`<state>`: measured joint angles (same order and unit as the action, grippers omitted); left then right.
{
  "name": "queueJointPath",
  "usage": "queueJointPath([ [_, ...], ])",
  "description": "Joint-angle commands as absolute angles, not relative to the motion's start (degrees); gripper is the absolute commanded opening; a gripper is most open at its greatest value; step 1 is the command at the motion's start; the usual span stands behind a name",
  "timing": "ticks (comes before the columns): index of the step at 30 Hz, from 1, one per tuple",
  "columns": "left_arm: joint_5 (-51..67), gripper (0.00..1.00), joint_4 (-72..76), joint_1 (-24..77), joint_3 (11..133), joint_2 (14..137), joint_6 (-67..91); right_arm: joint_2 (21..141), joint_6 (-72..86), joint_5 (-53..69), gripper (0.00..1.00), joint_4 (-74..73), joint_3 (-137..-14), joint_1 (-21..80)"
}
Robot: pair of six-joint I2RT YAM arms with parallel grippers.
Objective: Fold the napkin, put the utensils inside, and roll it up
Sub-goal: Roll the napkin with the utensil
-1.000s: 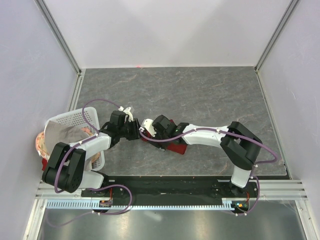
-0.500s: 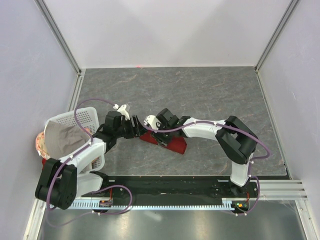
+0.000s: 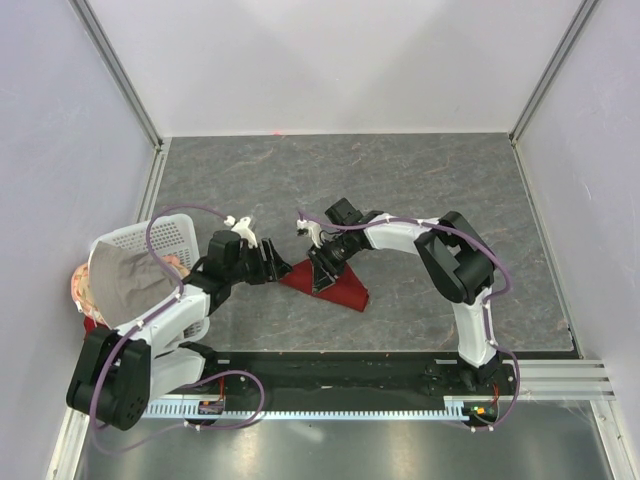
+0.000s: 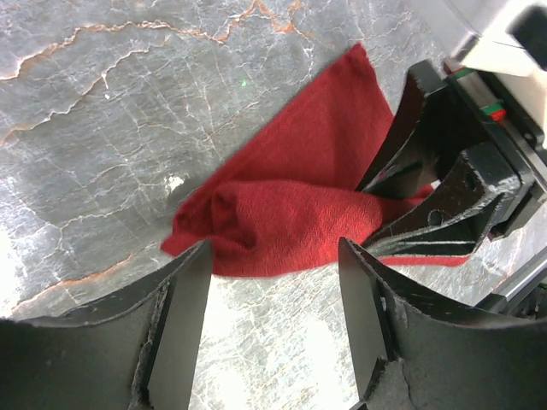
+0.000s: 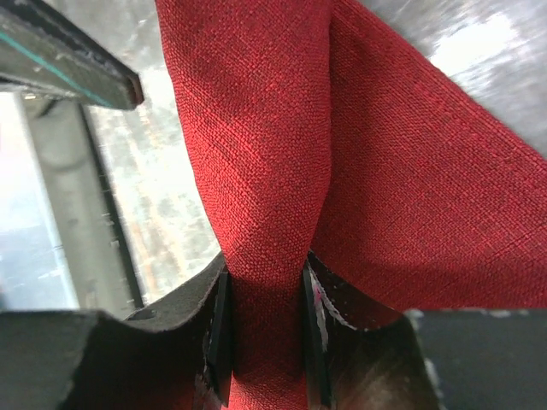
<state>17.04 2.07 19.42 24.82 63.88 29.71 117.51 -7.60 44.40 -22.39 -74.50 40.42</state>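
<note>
- The maroon napkin (image 3: pixel 342 288) lies bunched on the grey desk (image 3: pixel 420 190) between the two arms, with one end gathered into a thick roll.
- The right pincer (image 5: pixel 265 286) is pinching a raised fold of it, the cloth squeezed between its pads, probably to lift and straighten it for folding.
- The left pincer (image 4: pixel 273 256) is spread, its fingers either side of the rolled end and not closed on it, seemingly ready to take a corner.
- No gold utensils show in any view.
- A white basket (image 3: pixel 150 235) holding a grey-beige cloth (image 3: pixel 125 280) sits at the desk's left edge.
</note>
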Motion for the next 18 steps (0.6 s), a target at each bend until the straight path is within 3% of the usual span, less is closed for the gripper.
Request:
queueJointPath([
  [1, 18.3, 0.66, 6.3, 19.6, 23.9, 64.6, 28.7, 122.7, -6.9, 48.2, 0.39, -28.5, -74.4, 40.1],
  [11, 19.5, 0.57, 11.3, 19.6, 22.1, 68.9, 29.1, 125.2, -6.0, 49.8, 0.39, -28.8, -75.4, 39.1],
  [18, 19.7, 0.31, 12.3, 19.6, 21.4, 70.4, 29.4, 125.0, -5.7, 49.3, 0.4, -28.9, -76.2, 38.8],
])
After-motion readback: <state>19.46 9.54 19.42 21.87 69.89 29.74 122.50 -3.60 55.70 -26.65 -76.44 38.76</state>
